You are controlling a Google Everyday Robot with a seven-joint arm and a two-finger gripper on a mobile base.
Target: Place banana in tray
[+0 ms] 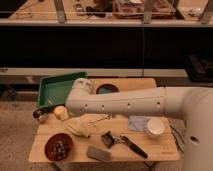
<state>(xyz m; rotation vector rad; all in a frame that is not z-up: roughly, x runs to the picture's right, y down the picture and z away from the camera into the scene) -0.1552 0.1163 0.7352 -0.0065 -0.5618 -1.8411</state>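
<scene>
— How far has the task been carried?
— Nothing is laid in the tray (52, 90). The banana (79, 128) is seen on the table (155, 150), near the tray and just below the arm (125, 102). Pickup and transfer are judged left to be done.
— And the gripper?
— It is hidden behind the arm's left end, above the banana. Its jaws are set wide, and nothing is seen held. The arm's base is cut off at right.
</scene>
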